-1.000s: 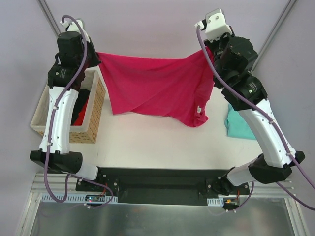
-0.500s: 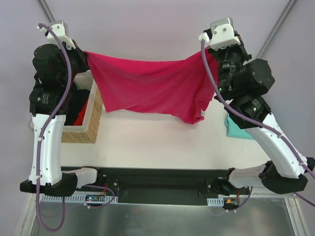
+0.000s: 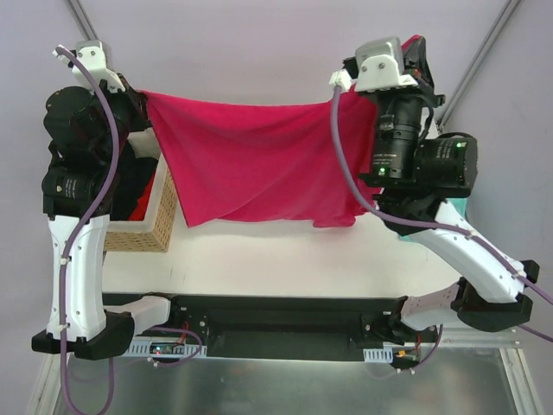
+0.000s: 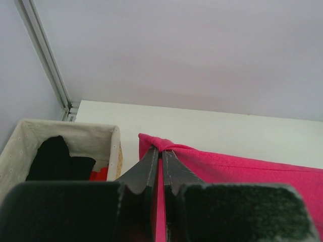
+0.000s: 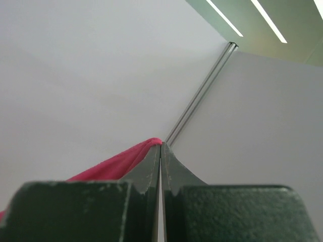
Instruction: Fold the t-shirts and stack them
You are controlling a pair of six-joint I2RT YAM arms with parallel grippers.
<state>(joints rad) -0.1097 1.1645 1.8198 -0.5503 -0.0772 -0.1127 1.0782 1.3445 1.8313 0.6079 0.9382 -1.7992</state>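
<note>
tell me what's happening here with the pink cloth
A bright magenta-pink cloth t-shirt is held up, stretched between both grippers above the white table. The left gripper is pinched shut on one top corner, the right gripper on the other, and the shirt hangs spread open. A woven basket holding a black garment sits at the left.

Top view. The t-shirt (image 3: 259, 164) hangs spread over the far half of the table (image 3: 285, 251). It is strung between my left gripper (image 4: 161, 151) at 10 o'clock and my right gripper (image 5: 161, 145) at 1 o'clock, each pinched on an upper corner. The basket (image 3: 164, 216) stands at 9 o'clock, just left of the shirt, with a garment (image 4: 55, 156) inside it.
</note>
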